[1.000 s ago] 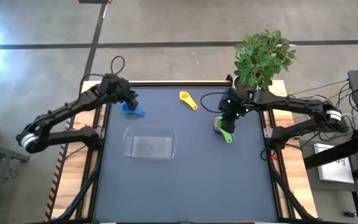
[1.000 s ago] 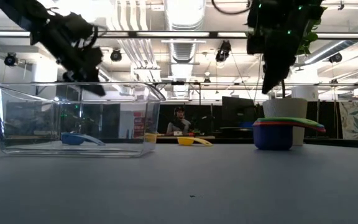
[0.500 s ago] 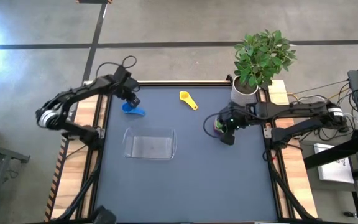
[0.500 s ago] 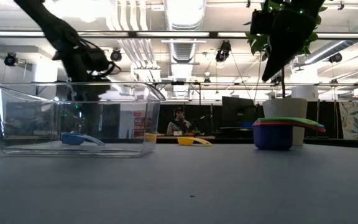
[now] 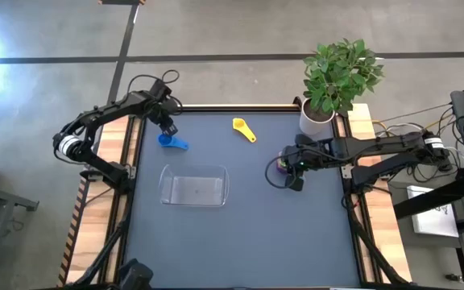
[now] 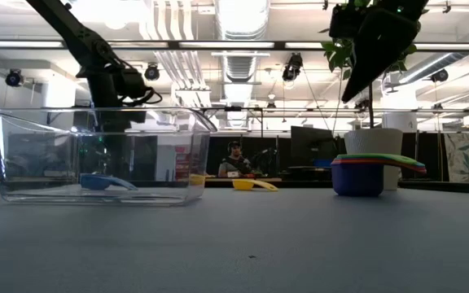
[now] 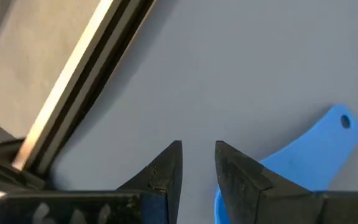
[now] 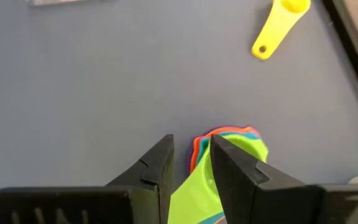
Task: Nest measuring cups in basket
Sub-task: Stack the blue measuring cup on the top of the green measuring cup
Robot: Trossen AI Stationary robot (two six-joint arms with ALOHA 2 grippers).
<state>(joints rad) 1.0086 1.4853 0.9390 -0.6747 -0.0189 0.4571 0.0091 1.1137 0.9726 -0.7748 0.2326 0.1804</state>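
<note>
A blue measuring cup lies on the dark mat at the far left. My left gripper hovers just beyond it, pointing steeply down, fingers a little apart with nothing between; the blue cup lies beside one finger. A yellow cup lies at the far middle. A nested stack of cups, green on top, stands at the right. My right gripper hangs well above the stack, narrowly open. The clear basket stands left of centre.
A white pot with a green plant stands at the far right corner, close behind the stack. Wooden rails and black frame bars edge the mat. The near half of the mat is bare.
My left gripper has shifted a little along the far left of the mat and tipped over until it points steeply down beside the blue cup. My right arm has swung toward the near edge, and its gripper now stands over the stack. The cups have not moved.
</note>
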